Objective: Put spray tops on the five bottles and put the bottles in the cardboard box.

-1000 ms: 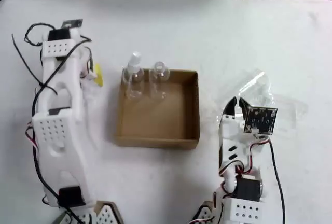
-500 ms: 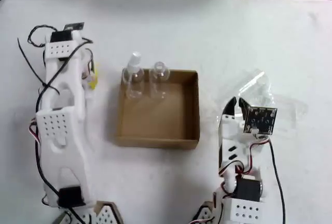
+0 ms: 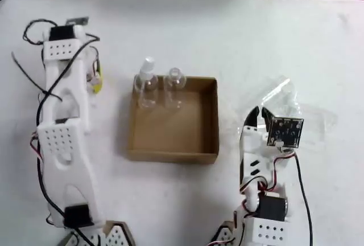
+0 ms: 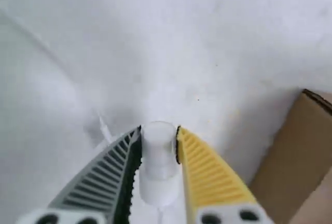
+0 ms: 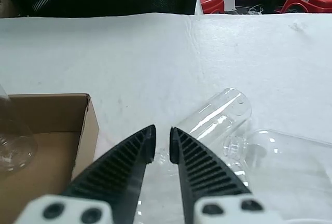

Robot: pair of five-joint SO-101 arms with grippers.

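My left gripper (image 4: 158,146) is shut on a white spray top (image 4: 157,164), held between its grey and yellow fingers just over the white table. In the high view this gripper (image 3: 96,82) is left of the cardboard box (image 3: 210,122). Two clear bottles stand in the box's far corner. One bottle (image 3: 147,86) wears a spray top and the other bottle (image 3: 174,85) has a bare neck. My right gripper (image 5: 162,142) is slightly open with nothing in it, right of the box. Clear bottles (image 5: 220,111) lie on their sides just beyond it.
The lying bottles (image 3: 284,101) form a loose cluster at the right of the table. A box wall (image 4: 298,151) sits close beside the left gripper. The far half of the white table (image 3: 227,29) is bare cloth.
The left arm has shifted a little to the left and toward the far edge, still holding the spray top. The right arm has not moved.
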